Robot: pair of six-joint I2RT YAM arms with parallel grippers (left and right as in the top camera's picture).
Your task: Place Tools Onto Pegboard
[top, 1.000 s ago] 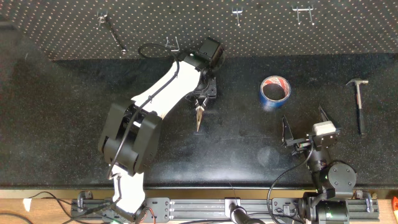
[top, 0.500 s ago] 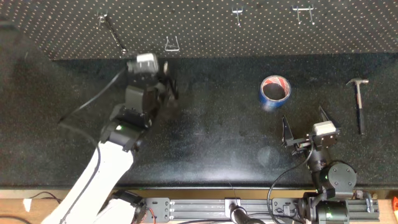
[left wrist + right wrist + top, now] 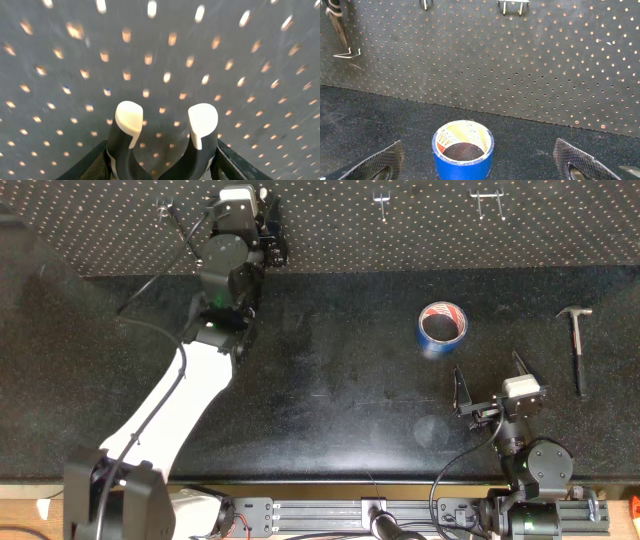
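Observation:
My left gripper [image 3: 270,228] is raised against the pegboard [image 3: 420,230] at the back left, shut on the pliers. In the left wrist view the pliers' two black handles with white tips [image 3: 129,120] stick out between my fingers [image 3: 107,157], close to the perforated board. A wrench [image 3: 183,235] hangs on the board just left of that gripper. A blue tape roll [image 3: 441,327] and a hammer [image 3: 576,345] lie on the black table. My right gripper [image 3: 490,385] rests open near the front right, and the tape roll [image 3: 463,147] stands a short way ahead of it.
Two metal hooks [image 3: 380,202] [image 3: 487,202] stick out of the board's upper right. In the right wrist view a bare wire hook [image 3: 347,52] hangs below the pliers [image 3: 337,25]. The black table [image 3: 350,400] stretches between the arms.
My left arm has swung from the table's middle to the left and up to the pegboard, carrying the pliers. The right arm has not moved.

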